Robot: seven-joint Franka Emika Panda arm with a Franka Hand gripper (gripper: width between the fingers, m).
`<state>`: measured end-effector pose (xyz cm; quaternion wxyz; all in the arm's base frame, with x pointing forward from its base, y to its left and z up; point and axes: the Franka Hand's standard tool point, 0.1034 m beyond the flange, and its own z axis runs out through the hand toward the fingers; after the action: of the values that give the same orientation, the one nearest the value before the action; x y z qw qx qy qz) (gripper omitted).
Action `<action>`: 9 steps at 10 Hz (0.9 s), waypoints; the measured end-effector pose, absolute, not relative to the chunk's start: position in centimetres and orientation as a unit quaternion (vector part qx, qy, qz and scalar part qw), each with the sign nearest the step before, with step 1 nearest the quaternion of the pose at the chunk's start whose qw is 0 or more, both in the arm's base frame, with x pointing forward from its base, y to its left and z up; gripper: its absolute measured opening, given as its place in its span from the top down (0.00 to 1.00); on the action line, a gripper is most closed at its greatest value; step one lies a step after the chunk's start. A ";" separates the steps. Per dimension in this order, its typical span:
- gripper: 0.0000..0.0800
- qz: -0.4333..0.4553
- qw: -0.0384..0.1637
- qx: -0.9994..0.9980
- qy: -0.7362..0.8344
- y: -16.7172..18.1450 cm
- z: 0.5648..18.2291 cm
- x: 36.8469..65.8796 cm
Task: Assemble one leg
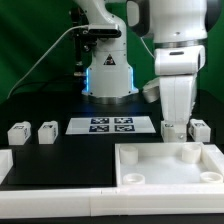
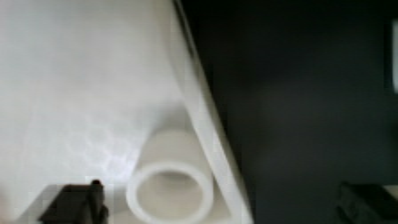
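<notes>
- Though cropped by the wrist view's edge, 2 dark fingertips (image 2: 71,203) stand wide apart: gripper (image 2: 224,202) spread open, clamping nothing.
- Blurred all over in the wrist view; between the fingers, only a round socket (image 2: 169,190) and a strip of black.
- Seen from outside, gripper (image 1: 174,120) low at the exterior view's right, by the far rim of the large white square piece (image 1: 160,168); tips merged with a small white shape below, impossible to tell whether finger or part.
- Right leg (image 1: 199,128) lying on its side on the desk (image 1: 60,150), just beside that gripper; left leg (image 1: 17,132) and second leg (image 1: 47,131) well apart from it, side by side at the exterior view's left.
- Cut off at the lower left corner: another white piece (image 1: 6,165).
- Black matte desk; marker board (image 1: 110,125) flat between the leg groups; arm base (image 1: 108,75) glowing blue behind; dark green backdrop.
- White plastic throughout: blocky legs with dark tags, raised rim, tube-shaped socket (image 1: 190,152), faint honeycomb grain on the square piece (image 2: 71,90).
</notes>
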<state>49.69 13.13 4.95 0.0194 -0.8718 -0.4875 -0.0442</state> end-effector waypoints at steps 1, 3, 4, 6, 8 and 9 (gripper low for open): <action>0.19 -0.045 0.024 -0.904 -0.424 14.7 5.0 49.4; 0.19 -0.043 0.034 -0.951 -0.303 16.4 4.8 48.8; 0.19 -0.048 0.042 -0.965 -0.256 16.2 4.7 48.7; 0.19 -0.044 0.051 -0.982 -0.177 16.6 4.7 48.6; 0.19 -0.035 0.057 -0.992 -0.108 16.9 4.7 48.3; 0.19 0.011 0.048 -0.995 -0.088 17.7 4.8 46.8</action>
<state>46.75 17.67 4.84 0.0482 -0.9949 -0.0875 0.0113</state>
